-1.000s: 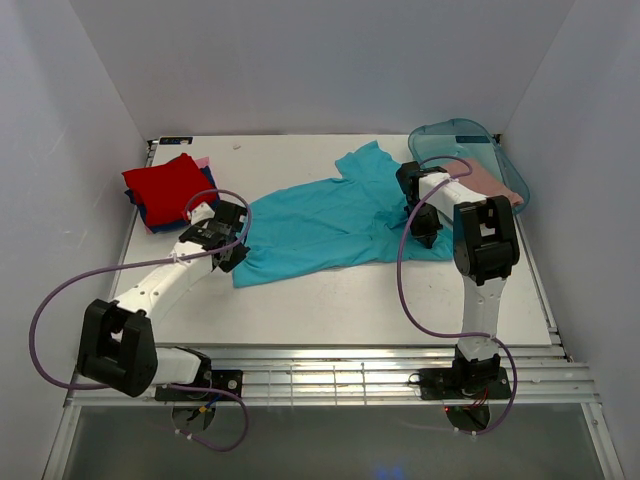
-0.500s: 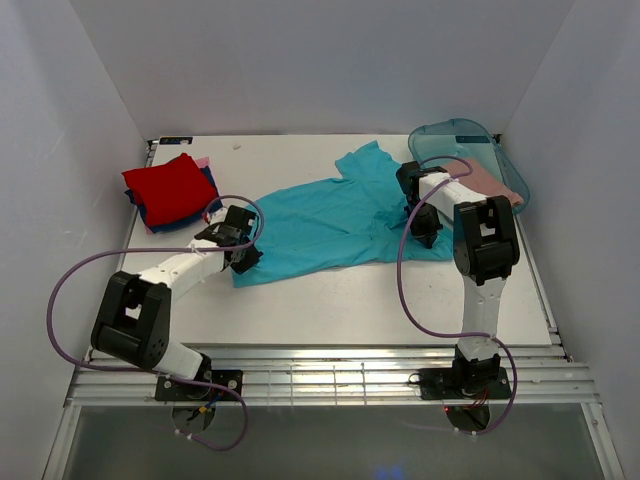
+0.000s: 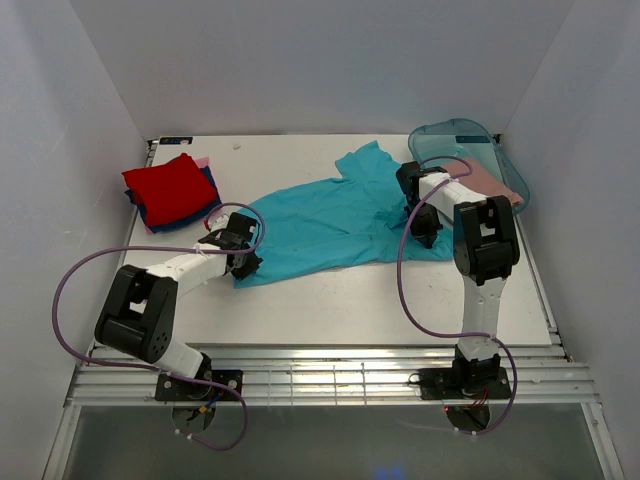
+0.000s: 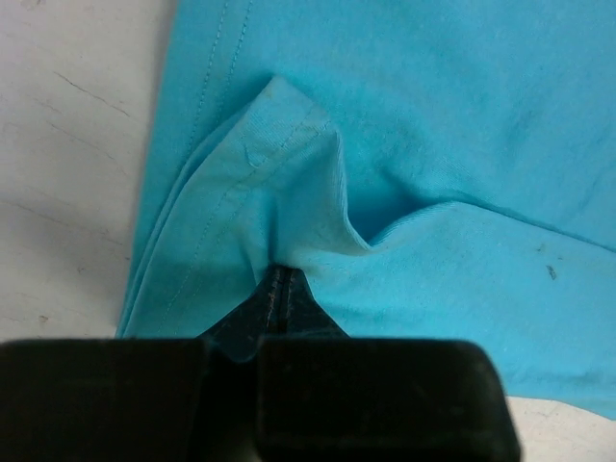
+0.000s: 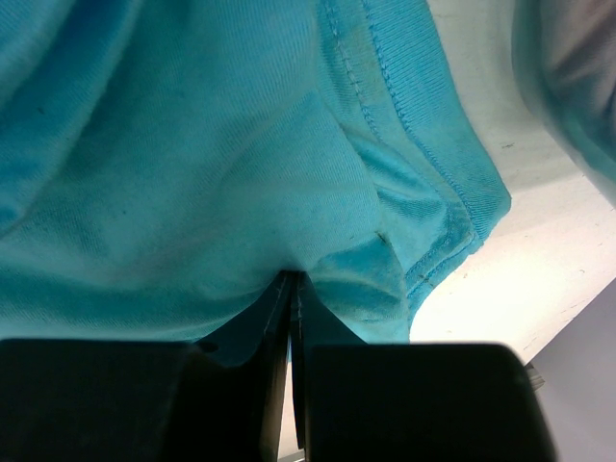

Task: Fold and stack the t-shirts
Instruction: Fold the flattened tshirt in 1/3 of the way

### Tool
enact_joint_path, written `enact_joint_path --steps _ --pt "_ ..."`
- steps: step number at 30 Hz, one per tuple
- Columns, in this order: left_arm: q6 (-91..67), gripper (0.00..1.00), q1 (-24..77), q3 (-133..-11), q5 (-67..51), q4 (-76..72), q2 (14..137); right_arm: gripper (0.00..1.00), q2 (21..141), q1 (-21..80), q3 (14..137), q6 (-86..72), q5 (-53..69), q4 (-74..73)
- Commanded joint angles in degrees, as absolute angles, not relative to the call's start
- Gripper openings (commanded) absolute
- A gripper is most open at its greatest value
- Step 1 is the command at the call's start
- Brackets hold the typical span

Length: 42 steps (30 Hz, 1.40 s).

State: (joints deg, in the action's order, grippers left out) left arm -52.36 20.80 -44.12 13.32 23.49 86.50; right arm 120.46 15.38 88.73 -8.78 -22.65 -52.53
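A large teal t-shirt (image 3: 330, 225) lies spread across the middle of the white table (image 3: 380, 300). My left gripper (image 3: 246, 262) sits at its lower-left hem corner, shut and empty, its tips pressed on the teal cloth (image 4: 289, 212). My right gripper (image 3: 426, 237) is at the shirt's right end by the collar, shut on the teal fabric (image 5: 241, 173). At the back left, a red t-shirt (image 3: 165, 184) tops a folded pile with a dark blue one (image 3: 160, 217) and a pink edge (image 3: 203, 161) beneath it. A dusty-pink t-shirt (image 3: 490, 180) lies in the tub.
A translucent teal plastic tub (image 3: 455, 140) stands at the back right, close to my right arm. White walls close in the table on three sides. A metal rail (image 3: 330, 375) runs along the near edge by the arm bases.
My left gripper has slid down and to the right, coming down onto the shirt's lower-left corner, and its arm has folded closer. The right arm has held still.
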Motion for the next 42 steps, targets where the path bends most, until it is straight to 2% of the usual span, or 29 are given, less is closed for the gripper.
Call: enact_joint_path --steps 1,22,27,36,42 --pt "-54.22 0.00 20.83 -41.40 15.20 27.68 85.87 0.08 120.14 15.12 89.38 -9.14 -21.97 -52.73" --pt "-58.01 0.00 20.83 -33.22 19.51 36.56 76.82 0.08 127.88 14.68 101.25 -9.14 -21.88 -57.57" --pt "-57.48 0.00 20.83 -33.22 19.42 36.74 76.99 0.08 125.78 14.77 94.94 -10.11 -21.80 -57.92" --pt "-56.25 0.00 20.83 -33.84 19.51 36.65 78.40 0.08 113.39 15.99 75.52 -15.11 -15.20 -54.23" --pt "-56.16 0.00 20.83 -33.14 19.69 37.17 77.26 0.08 107.67 17.22 68.92 -16.17 -15.38 -54.32"
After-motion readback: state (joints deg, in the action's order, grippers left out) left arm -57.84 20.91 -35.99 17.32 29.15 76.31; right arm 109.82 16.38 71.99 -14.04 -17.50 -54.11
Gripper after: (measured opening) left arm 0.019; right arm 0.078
